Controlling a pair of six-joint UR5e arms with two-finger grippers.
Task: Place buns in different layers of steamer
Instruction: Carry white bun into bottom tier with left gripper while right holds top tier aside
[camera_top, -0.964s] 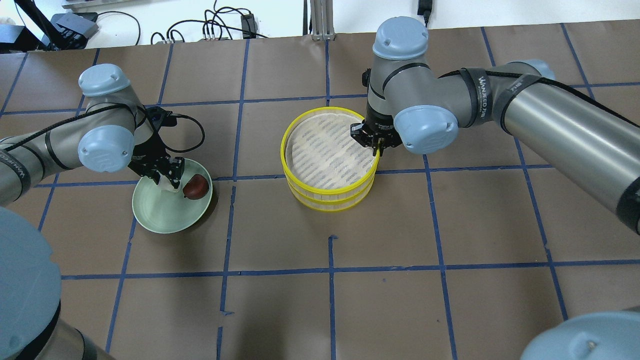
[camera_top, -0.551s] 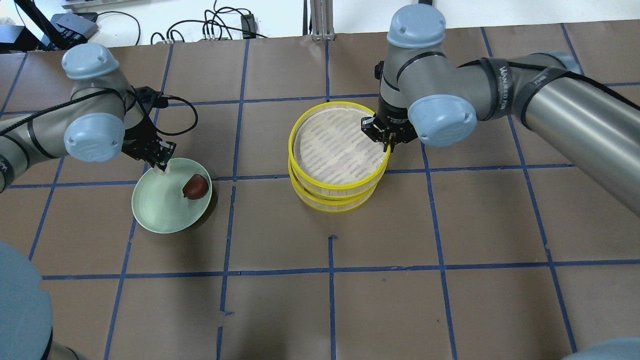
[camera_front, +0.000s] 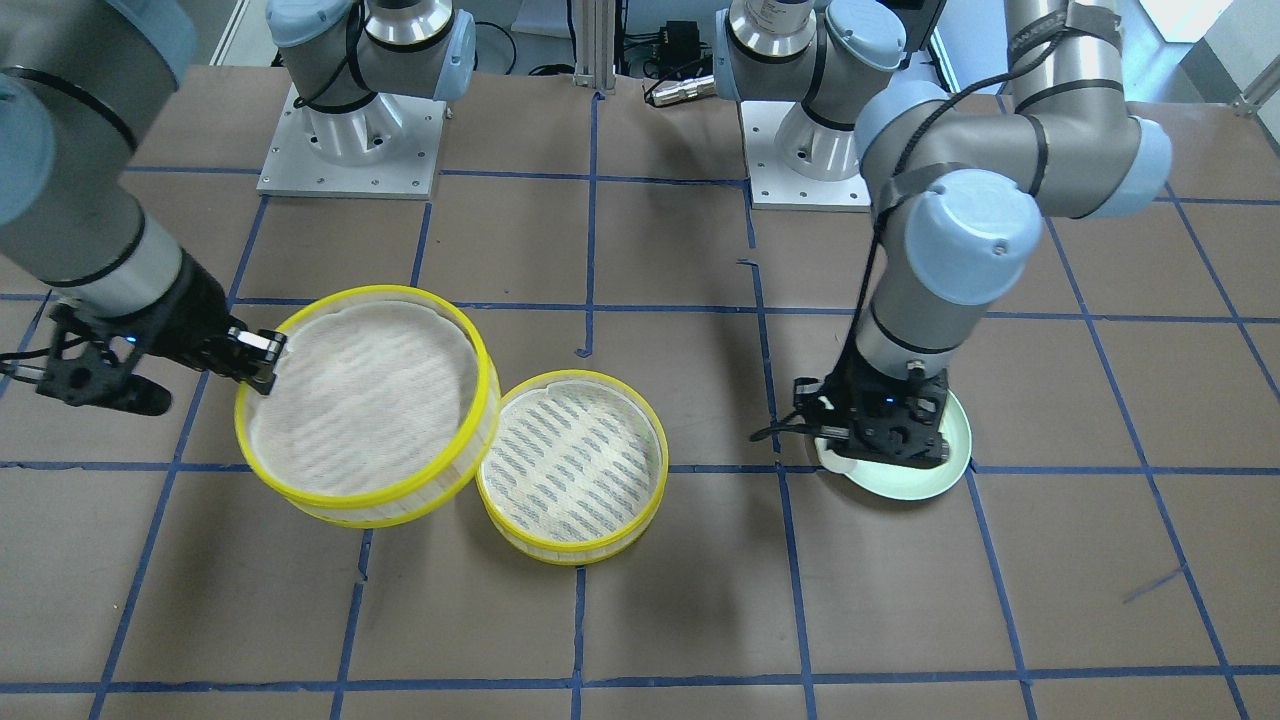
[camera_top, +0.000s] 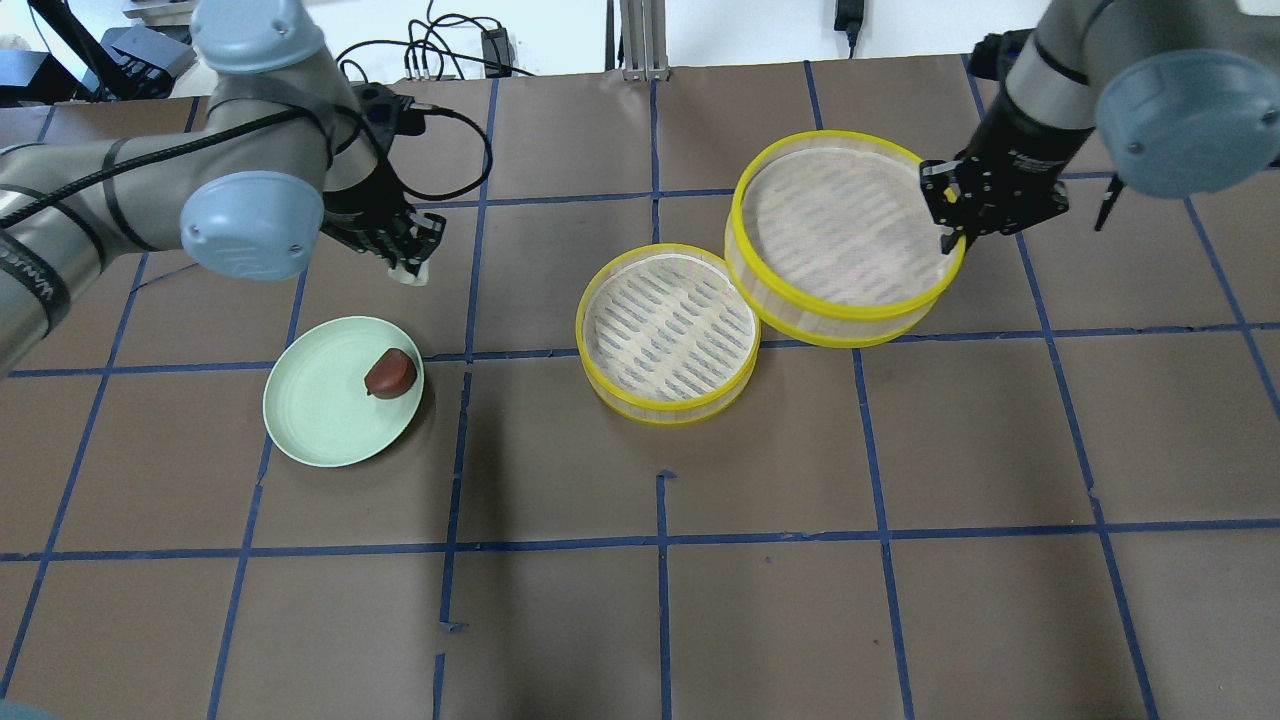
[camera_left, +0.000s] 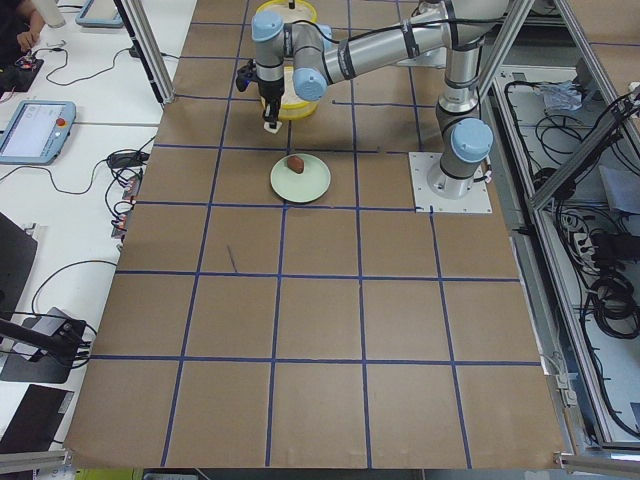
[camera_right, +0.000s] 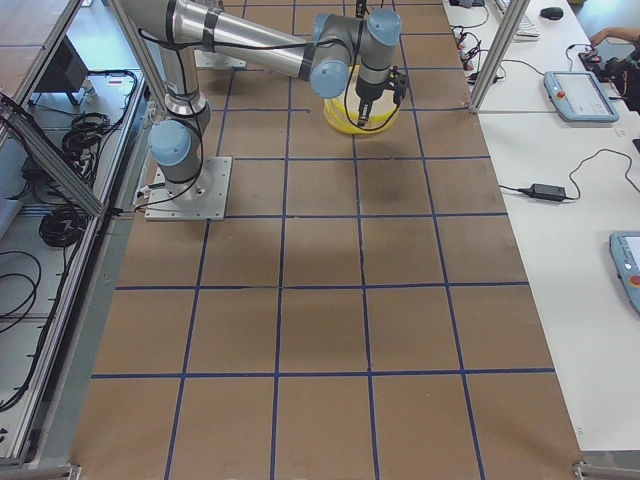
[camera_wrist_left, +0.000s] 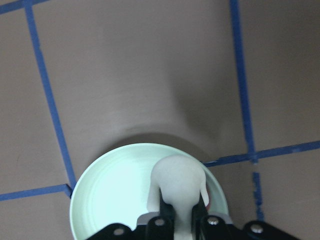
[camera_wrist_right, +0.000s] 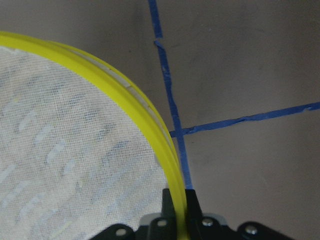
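Gripping white bun (camera_wrist_left: 177, 177) (L gripper (camera_top: 405, 258)), tray (camera_top: 848, 309) (R gripper (camera_top: 948, 238))

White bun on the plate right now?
No: the left hand holds the white bun aloft; only the brown bun lies on the green plate.

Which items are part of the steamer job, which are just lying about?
Job: white bun in left end effector; brown bun on green plate; lower steamer layer; lifted layer in right end effector.
Lying about: cables; tablet.
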